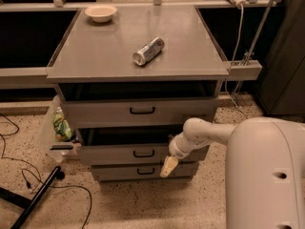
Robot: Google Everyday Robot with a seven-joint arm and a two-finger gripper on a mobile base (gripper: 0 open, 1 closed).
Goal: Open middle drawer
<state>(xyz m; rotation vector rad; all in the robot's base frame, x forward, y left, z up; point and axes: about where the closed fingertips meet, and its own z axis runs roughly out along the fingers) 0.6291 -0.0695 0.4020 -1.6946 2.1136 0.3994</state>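
Note:
The grey cabinet has three drawers. The middle drawer has a mid-sized flat front with a small black bar handle. It stands pulled out a little, with a dark gap above its front. My gripper hangs cream-coloured and pointing down at the end of the white arm. It sits just right of and slightly below the handle, in front of the seam between the middle and bottom drawer fronts. It does not show a hold on the handle.
The top drawer also stands slightly out. The bottom drawer is the narrowest. A can and a bowl lie on the cabinet top. A plastic bin, cables and a black stand leg are at left on the floor.

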